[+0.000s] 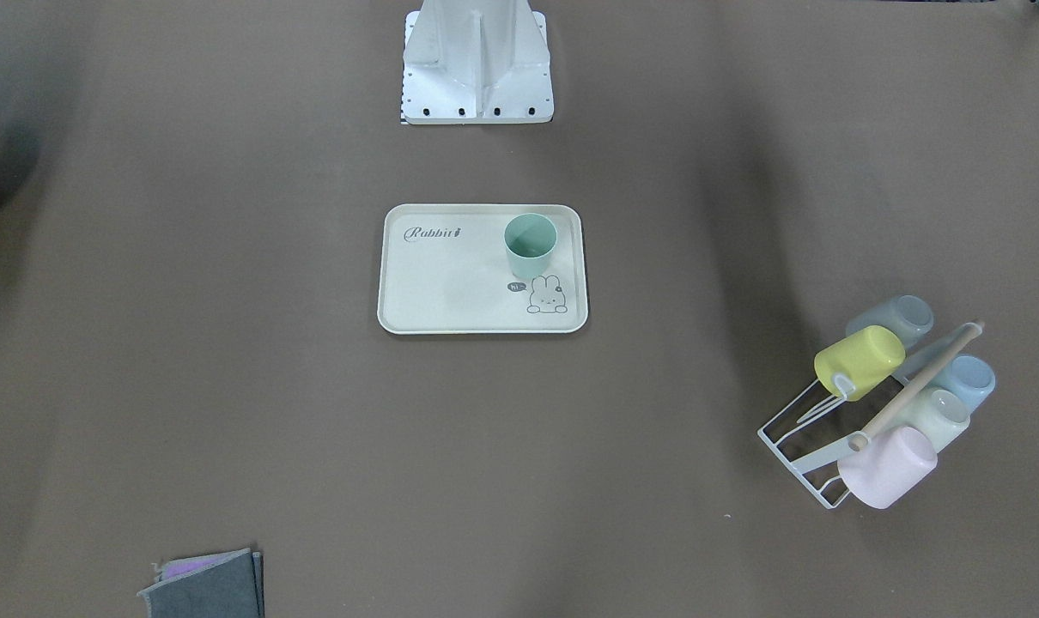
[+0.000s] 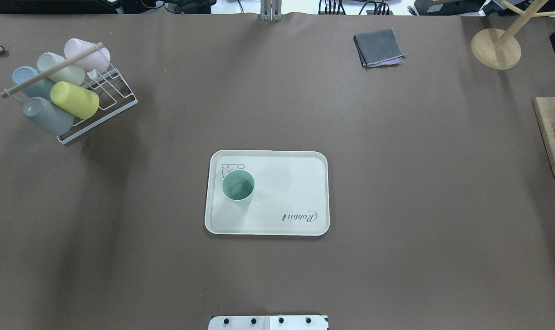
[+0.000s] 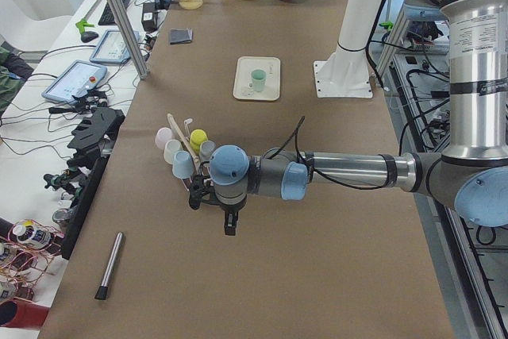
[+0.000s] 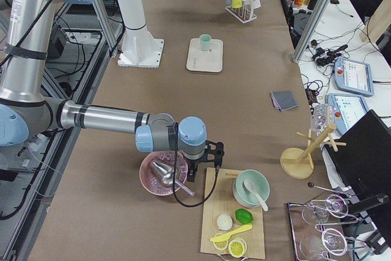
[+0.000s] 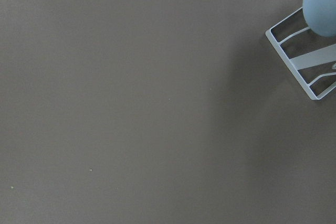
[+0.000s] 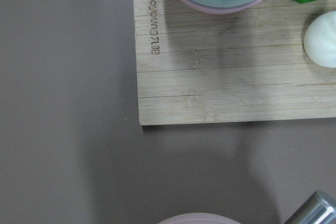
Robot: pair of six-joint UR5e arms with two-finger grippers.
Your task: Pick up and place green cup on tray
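The green cup (image 1: 531, 245) stands upright on the cream tray (image 1: 451, 292), beside the bunny print. In the overhead view the cup (image 2: 238, 185) sits in the left part of the tray (image 2: 286, 192). No gripper is near it. My left gripper (image 3: 229, 226) shows only in the exterior left view, hanging above the table near the cup rack, far from the tray. My right gripper (image 4: 201, 169) shows only in the exterior right view, between a pink bowl and a wooden board. I cannot tell whether either is open or shut.
A white wire rack (image 2: 108, 98) with several cups, one yellow (image 2: 74, 100), stands at the far left. A folded grey cloth (image 2: 379, 47), a wooden stand (image 2: 495, 48) and a cutting board (image 2: 552, 137) lie to the right. The pink bowl (image 4: 164, 172) holds a metal utensil.
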